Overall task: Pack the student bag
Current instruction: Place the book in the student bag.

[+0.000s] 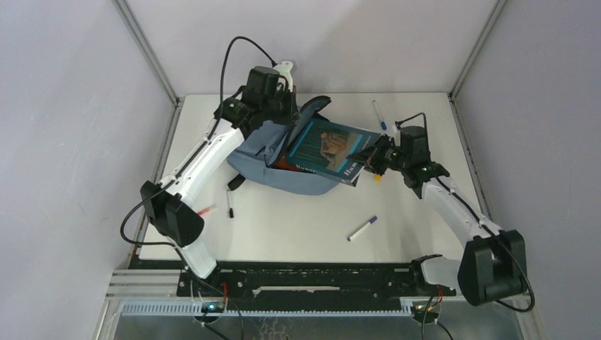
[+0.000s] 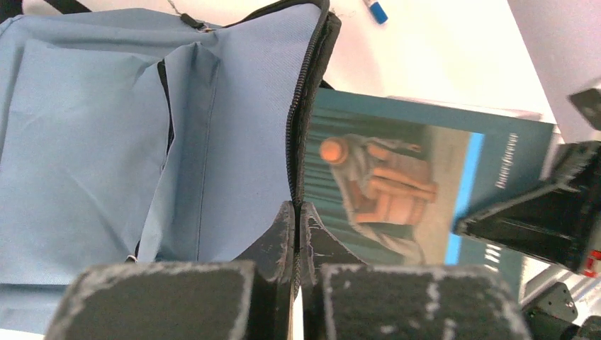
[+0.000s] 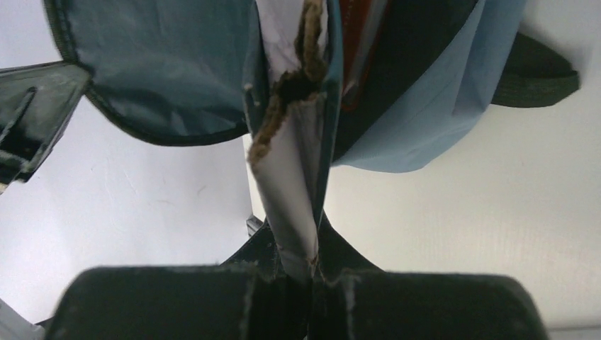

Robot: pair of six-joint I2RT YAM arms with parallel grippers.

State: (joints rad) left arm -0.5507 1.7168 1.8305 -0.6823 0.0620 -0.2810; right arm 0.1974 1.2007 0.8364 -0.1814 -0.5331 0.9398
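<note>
Grey-blue fabric: the student bag [image 1: 264,152] lay slumped on its side at the far middle of the table [image 1: 298,216], its mouth turned toward the right arm.
Left gripper [image 2: 298,212]: pressed together on the black zipper [image 2: 301,106] edge of the bag's mouth, and it held that flap lifted so the opening gaped.
Right gripper [image 3: 312,263]: pinched on the outer edge of the teal book [image 1: 327,145], with cover and pages caught between the pads.
Book: its inner end was under the raised flap and inside the mouth, while a good part stuck out toward the right arm.
Inside the bag: something red seemed to sit beside the book, though the wrist view was too dark to be sure.
Step in hand: by my read, feeding the book into the bag, roughly halfway home.
Doing it well: the flap needed holding high and taut. The push wanted to run along the book's own plane, leading corner under the zipper line, so soft cloth would not bunch ahead of it. Release made sense only once the trailing edge cleared the zipper.
Risk: a limp bag could slide with the push, and the left pinch was its anchor.
Waiting nearby: a purple pen [image 1: 362,228], a blue-capped marker [image 1: 380,114] and a black pen [image 1: 229,204] lay loose on the table.
</note>
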